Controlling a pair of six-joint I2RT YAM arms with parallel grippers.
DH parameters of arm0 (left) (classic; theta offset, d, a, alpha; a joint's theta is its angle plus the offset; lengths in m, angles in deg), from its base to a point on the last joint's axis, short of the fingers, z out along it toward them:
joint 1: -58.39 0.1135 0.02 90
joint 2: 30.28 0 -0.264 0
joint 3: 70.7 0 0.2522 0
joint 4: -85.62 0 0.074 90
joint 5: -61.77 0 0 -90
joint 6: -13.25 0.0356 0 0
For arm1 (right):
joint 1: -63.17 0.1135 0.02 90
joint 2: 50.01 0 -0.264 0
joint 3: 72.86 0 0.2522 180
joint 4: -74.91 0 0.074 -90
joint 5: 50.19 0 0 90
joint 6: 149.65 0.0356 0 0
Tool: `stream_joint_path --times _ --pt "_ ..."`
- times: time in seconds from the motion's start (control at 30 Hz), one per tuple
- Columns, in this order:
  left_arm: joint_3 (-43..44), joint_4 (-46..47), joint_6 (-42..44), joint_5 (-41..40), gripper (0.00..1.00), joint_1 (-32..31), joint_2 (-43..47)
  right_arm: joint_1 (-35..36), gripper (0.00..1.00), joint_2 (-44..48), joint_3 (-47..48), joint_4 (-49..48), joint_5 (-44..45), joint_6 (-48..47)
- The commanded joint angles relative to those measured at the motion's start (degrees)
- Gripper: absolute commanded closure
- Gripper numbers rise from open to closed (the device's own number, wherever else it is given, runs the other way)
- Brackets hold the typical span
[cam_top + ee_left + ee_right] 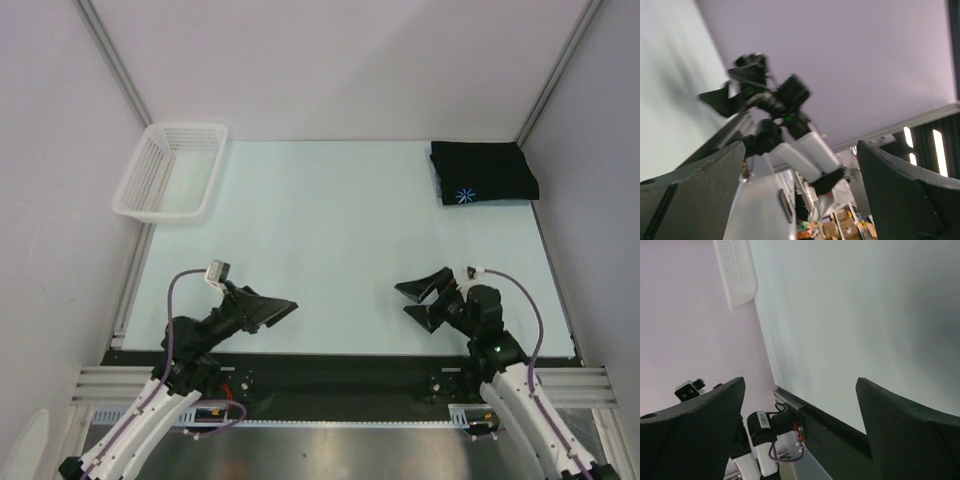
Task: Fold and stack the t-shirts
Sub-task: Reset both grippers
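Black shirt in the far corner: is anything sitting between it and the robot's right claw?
Nothing visible does. Only bare table lies between the open right gripper and the folded black shirt; the white basket stands well off at the far left.

Left wrist view is blurred. The black t-shirt [485, 170] hides anything beneath. The right wrist view crops the basket [737, 270].
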Motion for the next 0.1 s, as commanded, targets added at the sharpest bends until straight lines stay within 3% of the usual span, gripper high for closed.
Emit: stream_joint_path --times 0.0,0.03,0.07 --pt "-13.3 19.2 -8.0 3.1 0.0 0.2 2.7 -0.9 0.0 8.6 -6.8 -0.3 -5.8 10.1" --pt "-13.6 23.7 -9.1 3.3 0.0 0.3 1.6 -1.4 0.0 10.1 -8.8 -2.4 -8.5 12.1" --pt "-14.0 28.6 -11.5 2.8 0.0 0.3 0.9 -1.9 0.0 11.5 -14.1 -14.6 -12.1 14.6"
